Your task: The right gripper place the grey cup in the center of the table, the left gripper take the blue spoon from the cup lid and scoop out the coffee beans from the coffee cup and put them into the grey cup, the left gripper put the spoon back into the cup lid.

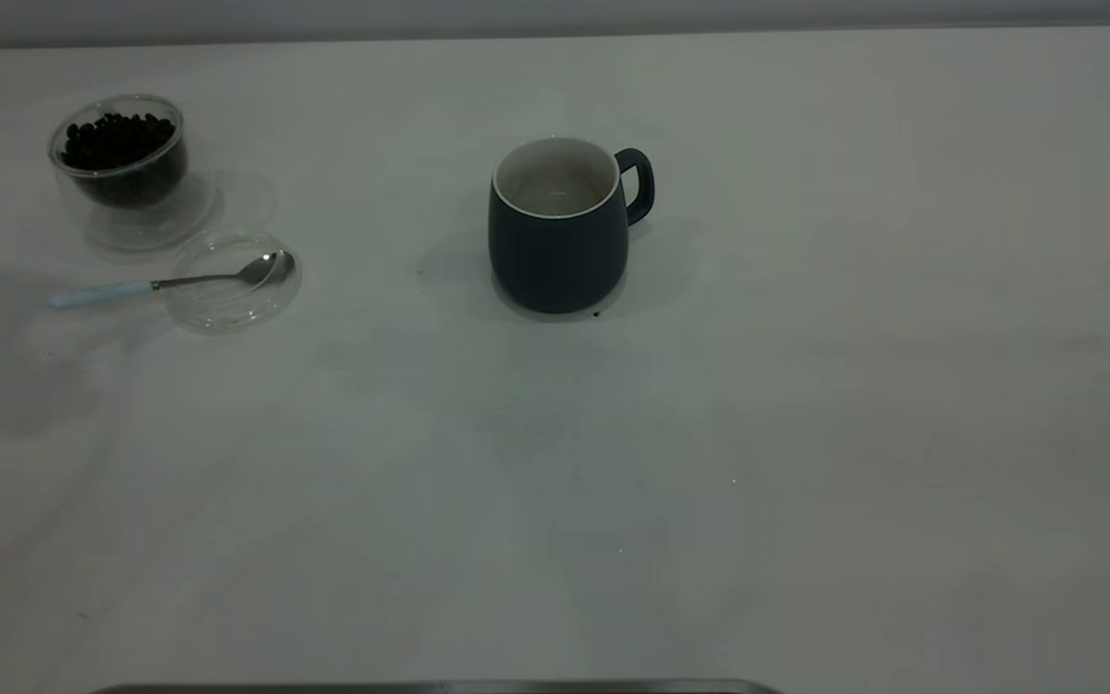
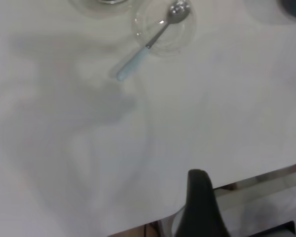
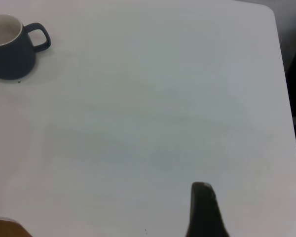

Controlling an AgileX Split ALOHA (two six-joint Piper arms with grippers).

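The grey cup (image 1: 560, 226) stands upright near the middle of the table (image 1: 806, 434), handle to the right, and also shows in the right wrist view (image 3: 10, 47). At far left the coffee cup (image 1: 121, 159) holds the coffee beans (image 1: 118, 140). Just in front of it lies the cup lid (image 1: 235, 281) (image 2: 164, 27). The blue spoon (image 1: 170, 282) (image 2: 148, 44) rests with its bowl in the lid and its handle out on the table. Neither arm appears in the exterior view. A black part of my left gripper (image 2: 202, 207) hangs over the table edge, far from the spoon. A black part of my right gripper (image 3: 203, 210) is far from the cup.
The table's edge (image 2: 266, 173) runs close under the left gripper, with floor beyond. A rounded table corner (image 3: 269, 10) shows in the right wrist view. A dark strip (image 1: 439, 687) lies along the near edge in the exterior view.
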